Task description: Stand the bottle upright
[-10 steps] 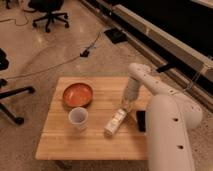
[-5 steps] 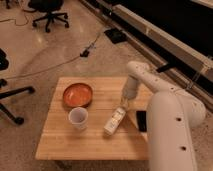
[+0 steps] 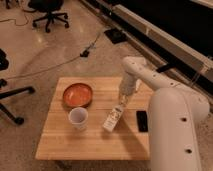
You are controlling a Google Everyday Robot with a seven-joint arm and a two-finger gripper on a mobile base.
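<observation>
Gripper (image 3: pixel 121 101) sits low over the table (image 3: pixel 90 146), right of centre, at the upper end of the bottle (image 3: pixel 112 120). It is clamped on the bottle.

Left to right:
- Far left, on the floor: dark office chair base (image 3: pixel 11 96), partly cut by the frame edge. A cable (image 3: pixel 60 62) runs across the floor behind the table.
- Table: light wood, slatted top, seen from above and in front.
- Orange bowl (image 3: pixel 77 94): on the left-centre of the table, towards the far edge, upright.
- White cup (image 3: pixel 78 118): upright, mouth up, just in front of the bowl, near it.
- Bottle: not upright. Its long axis slants from lower left to upper right, base end towards the front edge, cap end up by the gripper. It is just right of the cup and apart from it. The cap end is off the wood.
- Dark flat object (image 3: pixel 142 121): lies on the table right of the bottle, apart from it.
- Arm (image 3: pixel 145 75): white, bends down from the upper right to the gripper.
- Robot body (image 3: pixel 175 131): white, fills the lower right and covers the table's right end.
</observation>
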